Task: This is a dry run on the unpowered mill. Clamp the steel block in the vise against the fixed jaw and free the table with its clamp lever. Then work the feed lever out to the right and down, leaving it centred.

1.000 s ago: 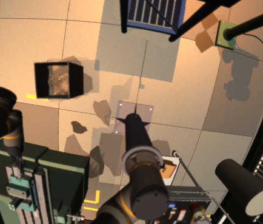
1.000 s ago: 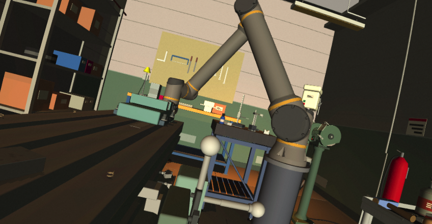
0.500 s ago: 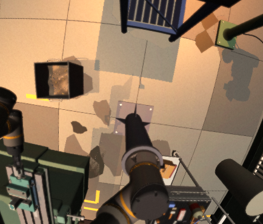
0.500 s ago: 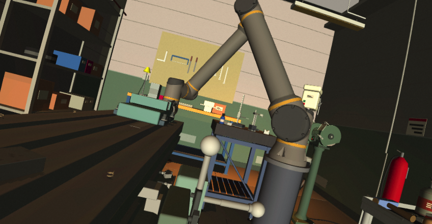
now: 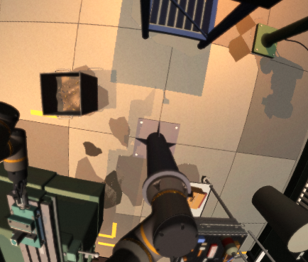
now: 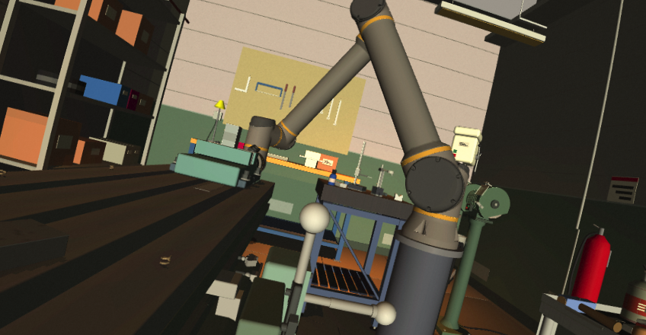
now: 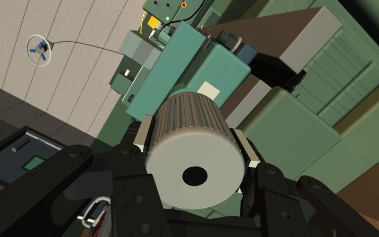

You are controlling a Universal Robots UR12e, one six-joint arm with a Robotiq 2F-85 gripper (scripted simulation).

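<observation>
My gripper is closed around the knurled vise knob, a ribbed grey-brown cylinder with a dark hole in its end face, which sticks out of the teal vise on the mill table. From the side camera the gripper reaches down onto the vise at the table's far end. In the second side camera the gripper meets the teal vise at the far edge of the dark table. The steel block is partly hidden behind the vise body. A ball-ended lever stands below the table front.
The green mill body fills the lower left of the side camera. An open bin sits on the floor beyond it. A blue-framed cart stands behind the robot base, a bench grinder to its right, and shelving on the left.
</observation>
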